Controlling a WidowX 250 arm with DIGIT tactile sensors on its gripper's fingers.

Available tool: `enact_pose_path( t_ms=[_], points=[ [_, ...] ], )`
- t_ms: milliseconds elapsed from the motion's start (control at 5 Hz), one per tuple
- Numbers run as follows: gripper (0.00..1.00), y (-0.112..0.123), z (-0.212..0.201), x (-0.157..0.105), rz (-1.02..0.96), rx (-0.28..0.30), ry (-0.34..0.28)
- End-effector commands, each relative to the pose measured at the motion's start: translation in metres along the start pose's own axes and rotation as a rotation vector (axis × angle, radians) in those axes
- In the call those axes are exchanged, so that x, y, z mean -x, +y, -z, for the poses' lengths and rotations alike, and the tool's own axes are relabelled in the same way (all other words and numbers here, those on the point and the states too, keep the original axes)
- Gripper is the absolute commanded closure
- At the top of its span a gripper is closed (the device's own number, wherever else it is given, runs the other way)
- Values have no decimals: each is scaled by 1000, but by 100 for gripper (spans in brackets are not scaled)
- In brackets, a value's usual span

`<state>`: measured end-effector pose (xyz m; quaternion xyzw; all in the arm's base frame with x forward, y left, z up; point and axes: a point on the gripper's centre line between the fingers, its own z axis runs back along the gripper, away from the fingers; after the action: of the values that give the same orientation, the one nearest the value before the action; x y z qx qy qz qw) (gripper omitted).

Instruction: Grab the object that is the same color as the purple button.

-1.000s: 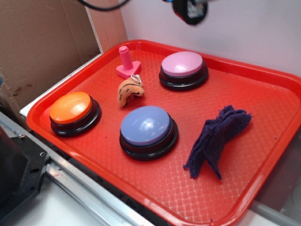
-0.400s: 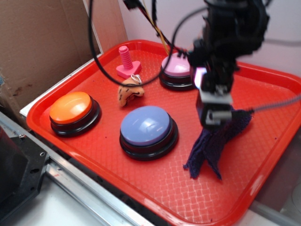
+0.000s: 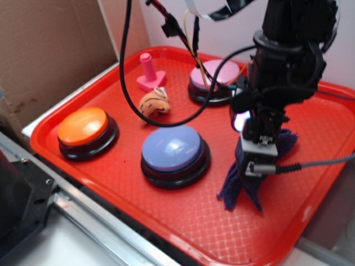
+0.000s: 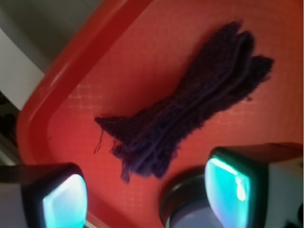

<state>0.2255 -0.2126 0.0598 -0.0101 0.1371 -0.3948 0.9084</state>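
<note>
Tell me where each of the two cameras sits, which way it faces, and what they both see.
Exterior: off the robot, raised beside the red tray, looking down and across it at three buttons, the pink bolt, the plush toy and the purple rag; the black arm, its cables and the gripper show.
Wrist: on the arm, looking down between the two glowing fingertips; the gripper is open above the rag.
Shared: the rag, the tray, and a button edge, apparently the purple button.

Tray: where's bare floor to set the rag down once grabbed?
Bare tray along the near edge, in front of the purple button and rag; also right of the rag. Crowded at the back: bolt, plush toy, pink button.
</note>
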Motion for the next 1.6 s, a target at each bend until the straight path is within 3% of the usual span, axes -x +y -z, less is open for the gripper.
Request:
enact_pose_path(
  t_ms=[0, 200, 400, 1000, 1200, 1400],
  points=[
    [0, -11, 17, 29, -34, 34, -17],
    [66, -9, 26, 33, -54, 26, -6],
    [100, -6, 27, 33, -69, 17, 9],
    [100, -2, -1, 17, -62, 0, -71],
    [30, -3, 1, 21, -63, 10, -67],
    [0, -6, 3, 29, -76, 40, -102]
  ],
)
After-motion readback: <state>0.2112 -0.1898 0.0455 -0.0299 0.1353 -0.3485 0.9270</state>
